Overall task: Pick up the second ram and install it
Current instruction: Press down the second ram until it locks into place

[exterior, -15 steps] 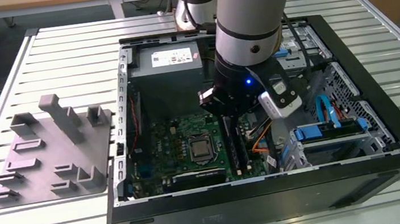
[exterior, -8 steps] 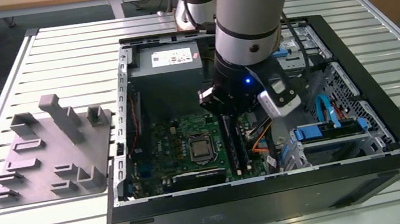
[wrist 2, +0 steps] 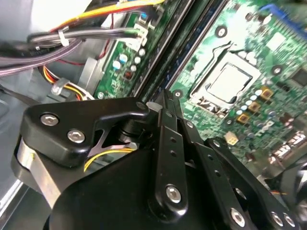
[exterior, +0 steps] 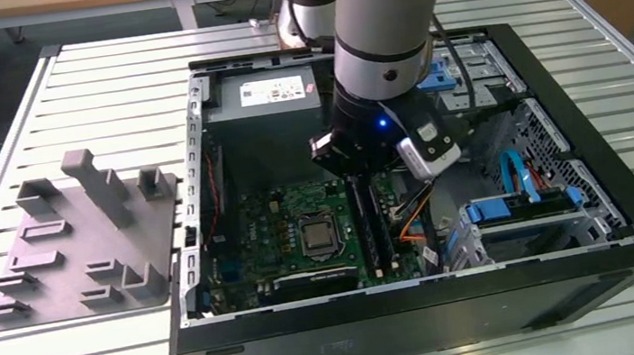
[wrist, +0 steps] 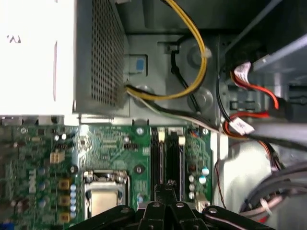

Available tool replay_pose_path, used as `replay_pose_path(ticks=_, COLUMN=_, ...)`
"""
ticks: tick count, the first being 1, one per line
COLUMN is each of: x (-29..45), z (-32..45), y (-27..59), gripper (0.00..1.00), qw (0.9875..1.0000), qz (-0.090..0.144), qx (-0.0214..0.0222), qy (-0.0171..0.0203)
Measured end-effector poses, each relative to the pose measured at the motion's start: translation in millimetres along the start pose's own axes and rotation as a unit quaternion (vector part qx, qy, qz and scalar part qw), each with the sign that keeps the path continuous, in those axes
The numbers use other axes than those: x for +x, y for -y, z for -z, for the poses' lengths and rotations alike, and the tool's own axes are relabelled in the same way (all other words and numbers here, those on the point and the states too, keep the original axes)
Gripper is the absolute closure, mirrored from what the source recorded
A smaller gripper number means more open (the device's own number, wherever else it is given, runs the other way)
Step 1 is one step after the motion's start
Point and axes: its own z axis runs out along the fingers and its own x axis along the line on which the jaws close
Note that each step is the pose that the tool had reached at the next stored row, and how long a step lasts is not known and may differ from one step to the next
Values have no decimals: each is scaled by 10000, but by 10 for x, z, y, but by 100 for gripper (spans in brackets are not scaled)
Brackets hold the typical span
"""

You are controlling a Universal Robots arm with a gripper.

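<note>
Pincer (wrist: 169,188) clenched, tips pressing down on second ram (wrist: 170,160) seated in motherboard (exterior: 287,226) slot beside CPU socket (wrist: 106,194).

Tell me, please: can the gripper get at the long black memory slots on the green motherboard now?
Probably yes. The gripper hangs right above the long black memory slots of the green motherboard, and nothing lies between them.
</note>
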Motion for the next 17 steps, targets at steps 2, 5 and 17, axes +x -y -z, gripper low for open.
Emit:
replay_pose_path(ticks=2, x=12, z=-37, y=-40, gripper=90, qw=10000, qz=0, qx=-7, qy=1)
replay_pose_path(ticks=5, x=20, z=-94, y=-93, gripper=90, qw=10000, qz=0, qx=-10, qy=1)
replay_pose_path(ticks=17, x=23, z=-235, y=-123, gripper=90, qw=10000, qz=1, qx=-8, qy=1)
